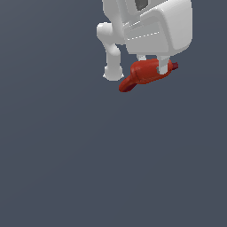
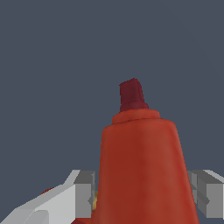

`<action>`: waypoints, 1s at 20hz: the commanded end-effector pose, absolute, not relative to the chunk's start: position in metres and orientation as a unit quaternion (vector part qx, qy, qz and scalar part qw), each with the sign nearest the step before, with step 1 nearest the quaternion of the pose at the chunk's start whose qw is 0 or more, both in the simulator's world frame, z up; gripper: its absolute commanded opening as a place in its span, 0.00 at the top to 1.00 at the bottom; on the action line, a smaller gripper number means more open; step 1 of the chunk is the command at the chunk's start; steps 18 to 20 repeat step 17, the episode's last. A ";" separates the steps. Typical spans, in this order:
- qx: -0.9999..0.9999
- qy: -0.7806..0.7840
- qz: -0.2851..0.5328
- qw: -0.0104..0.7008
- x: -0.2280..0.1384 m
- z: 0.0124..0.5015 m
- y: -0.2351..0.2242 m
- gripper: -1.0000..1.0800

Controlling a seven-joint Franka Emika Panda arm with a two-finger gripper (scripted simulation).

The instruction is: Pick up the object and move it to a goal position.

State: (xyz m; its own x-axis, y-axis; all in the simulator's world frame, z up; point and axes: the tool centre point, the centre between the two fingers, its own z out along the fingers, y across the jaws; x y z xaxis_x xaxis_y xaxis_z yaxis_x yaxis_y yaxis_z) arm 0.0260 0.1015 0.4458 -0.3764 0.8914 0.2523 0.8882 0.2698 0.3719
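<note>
Pincer (image 1: 153,66) of the white arm is closed on the red object (image 1: 146,74), its fingers (image 2: 83,194) pressing both sides of the rounded body, over a plain dark grey-blue surface (image 1: 88,168) that fills both views. From the exterior view the object lies nearly level under the hand at the upper edge, flared end toward that view's left and dark narrow tip (image 2: 132,95) toward its right.

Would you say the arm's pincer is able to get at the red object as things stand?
Yes, it seems so: the pincer already appears shut on the red object, with one finger on each side of its body. Nothing else shows around them in either view.
</note>
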 end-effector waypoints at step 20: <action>0.511 0.808 0.290 0.043 -0.010 0.523 0.098 1.00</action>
